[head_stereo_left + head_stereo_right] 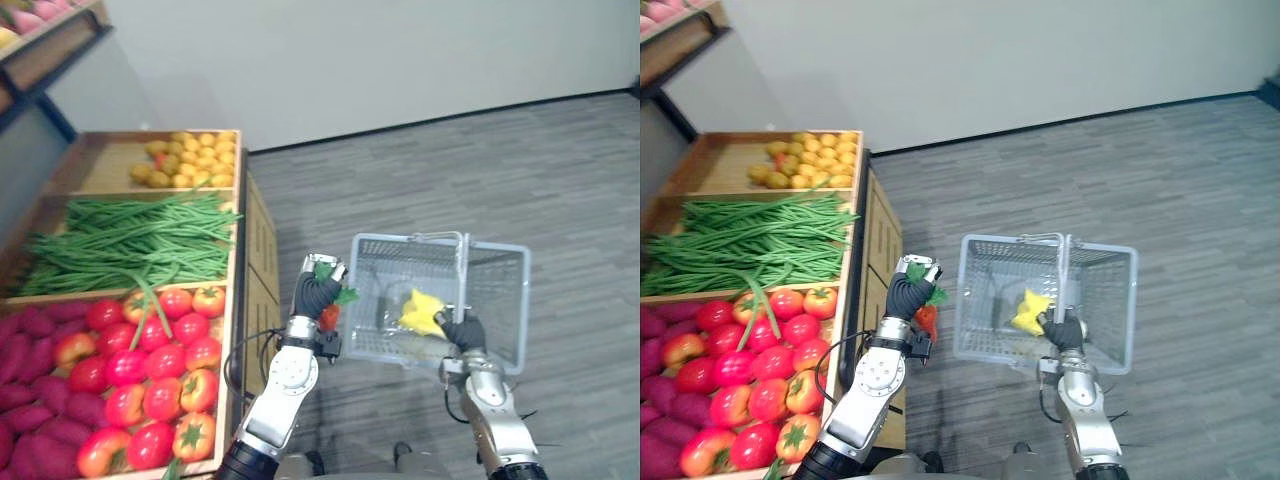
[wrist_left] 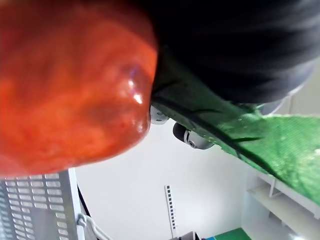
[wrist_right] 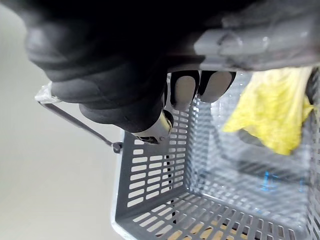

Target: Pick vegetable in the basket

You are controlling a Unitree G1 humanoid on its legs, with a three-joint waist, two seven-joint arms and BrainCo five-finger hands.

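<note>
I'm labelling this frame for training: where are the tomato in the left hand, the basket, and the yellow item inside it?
tomato (image 2: pixel 70 85): left wrist view, its red skin.
basket (image 1: pixel 498 300): left eye view, its right side wall.
yellow item (image 1: pixel 421 310): left eye view, its middle.

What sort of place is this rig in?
Likely a mock grocery produce aisle: wooden bins of tomatoes, green beans and yellow fruit, plus a shopping basket in the right hand; the left hand holds a tomato.
</note>
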